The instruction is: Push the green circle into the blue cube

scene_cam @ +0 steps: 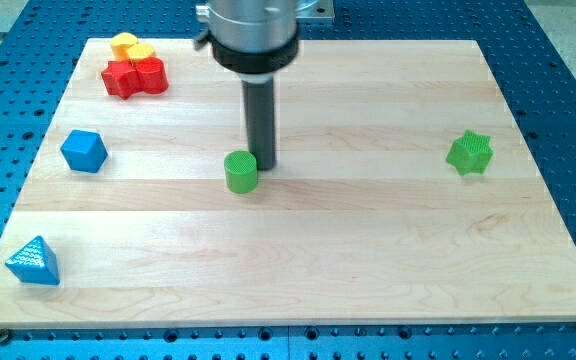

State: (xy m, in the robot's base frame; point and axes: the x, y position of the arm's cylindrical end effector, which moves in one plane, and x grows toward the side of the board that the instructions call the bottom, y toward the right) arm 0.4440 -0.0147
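Observation:
The green circle (240,171), a short cylinder, stands left of the board's middle. The blue cube (84,151) sits near the board's left edge, well apart from the green circle. My tip (264,164) is down on the board just to the right of the green circle, touching it or nearly so. The dark rod rises from there to the arm's grey housing at the view's top.
A green star (469,152) lies at the right. A blue triangle (33,261) lies at the bottom left corner. A red block (133,77) and a yellow block (130,47) sit together at the top left. The wooden board (368,270) rests on a blue perforated table.

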